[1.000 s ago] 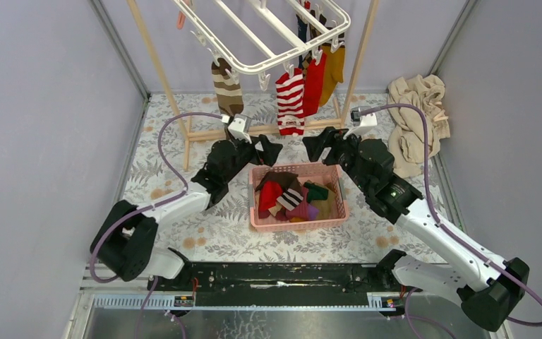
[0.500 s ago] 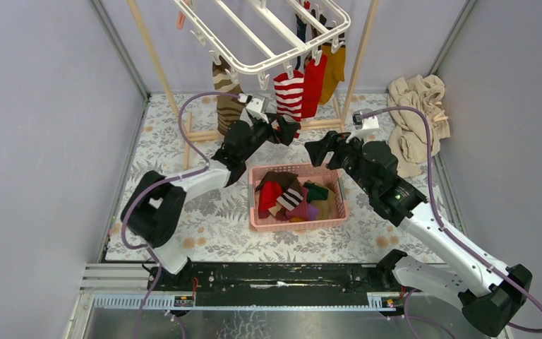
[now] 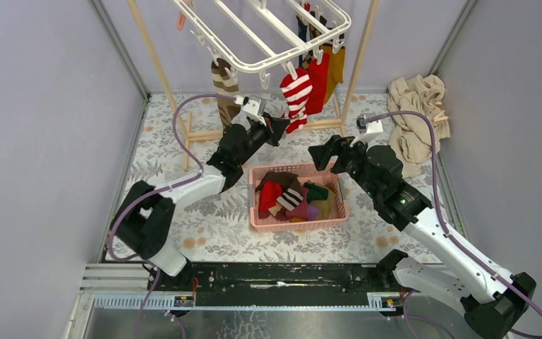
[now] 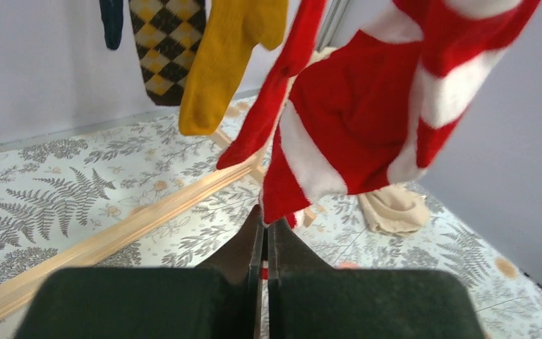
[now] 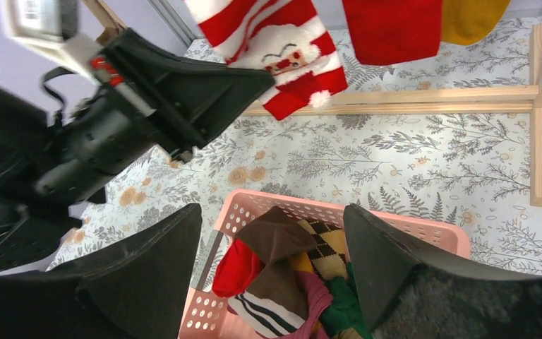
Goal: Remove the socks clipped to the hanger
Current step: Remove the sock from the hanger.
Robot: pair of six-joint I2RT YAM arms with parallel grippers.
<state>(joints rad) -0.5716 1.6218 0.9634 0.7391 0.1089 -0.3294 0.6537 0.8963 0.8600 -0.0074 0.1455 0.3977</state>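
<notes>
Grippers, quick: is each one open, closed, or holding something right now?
Left gripper: closed on the tip of the red-and-white striped sock.
Right gripper: open, holding nothing.

White plastic rectangular hanger hangs tilted above both tools. Its clipped red-and-white striped sock slants down, toe pinched in the closed left tool; plain red sock, mustard sock and brown argyle sock dangle just beyond

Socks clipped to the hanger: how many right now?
6 visible: brown striped sock at the left; red-and-white striped sock, pinched by the left gripper; plain red sock; mustard sock; argyle sock and navy sock behind. More may be hidden.
</notes>
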